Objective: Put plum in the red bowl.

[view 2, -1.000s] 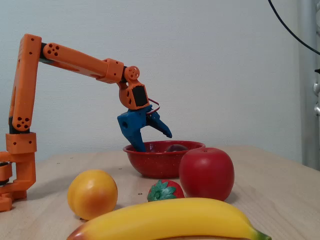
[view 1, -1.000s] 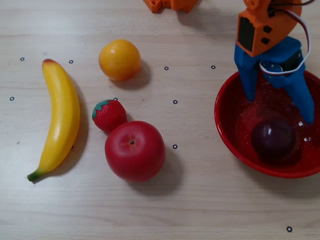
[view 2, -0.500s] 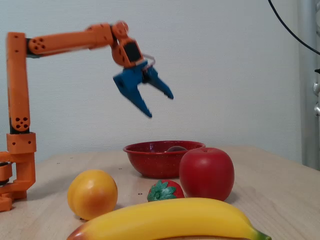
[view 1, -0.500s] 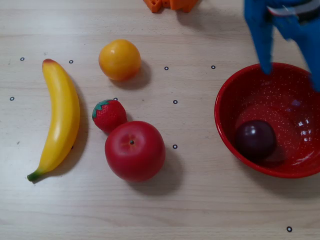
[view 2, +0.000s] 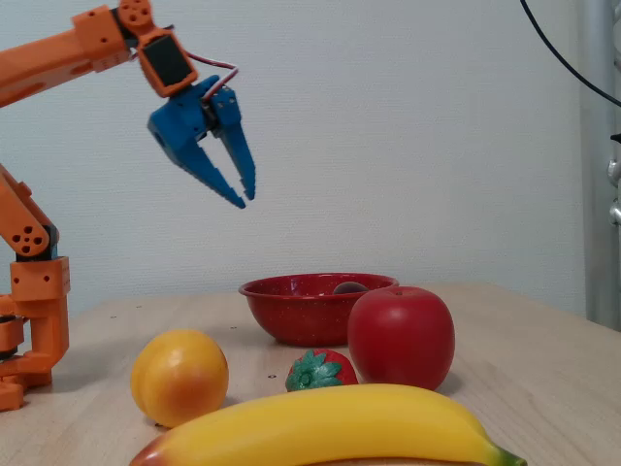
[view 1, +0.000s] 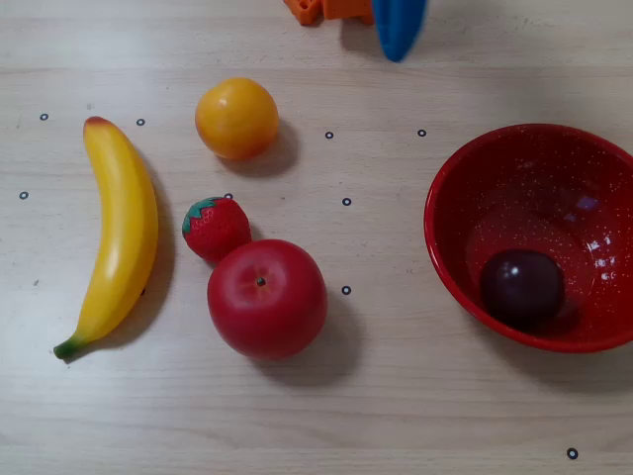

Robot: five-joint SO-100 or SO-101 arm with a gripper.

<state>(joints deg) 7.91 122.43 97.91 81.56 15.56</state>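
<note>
The dark purple plum (view 1: 522, 285) lies inside the red speckled bowl (view 1: 436, 234) at the right of the overhead view. In the fixed view only the plum's top (view 2: 347, 287) peeks over the bowl's rim (view 2: 291, 287). My blue gripper (view 2: 245, 200) hangs high in the air, left of the bowl and well clear of it. Its fingertips are nearly together and hold nothing. In the overhead view only a blue tip of the gripper (view 1: 399, 35) shows at the top edge.
A red apple (view 1: 266, 297), a strawberry (view 1: 216, 227), an orange (view 1: 236, 118) and a banana (view 1: 121, 234) lie on the left half of the wooden table. The orange arm base (view 2: 29, 320) stands at the far left of the fixed view.
The arm has lifted out of the bowl and swung up and back toward its base. Its fingers have drawn together. The plum has settled in the bowl.
</note>
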